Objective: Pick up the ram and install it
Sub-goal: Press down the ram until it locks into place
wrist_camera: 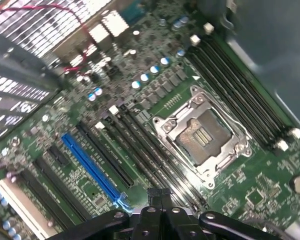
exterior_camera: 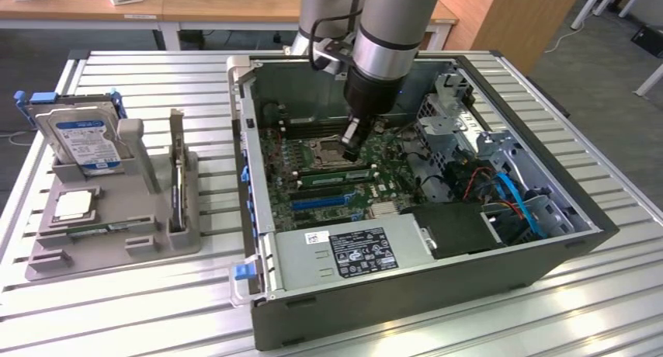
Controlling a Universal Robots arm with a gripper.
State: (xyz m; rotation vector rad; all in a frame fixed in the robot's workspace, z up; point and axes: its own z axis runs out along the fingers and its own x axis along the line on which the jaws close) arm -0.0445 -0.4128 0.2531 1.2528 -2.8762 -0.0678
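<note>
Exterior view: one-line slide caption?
Arm's gripper lowered into the open computer case over the motherboard, beside the CPU socket.

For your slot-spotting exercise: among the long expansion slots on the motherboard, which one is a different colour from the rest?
The blue slot, lying among black slots, beside the CPU socket's memory rows.

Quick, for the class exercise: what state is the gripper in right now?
Gripper: state cannot be told; it sits inside the computer case, just above the motherboard by the CPU socket.
</note>
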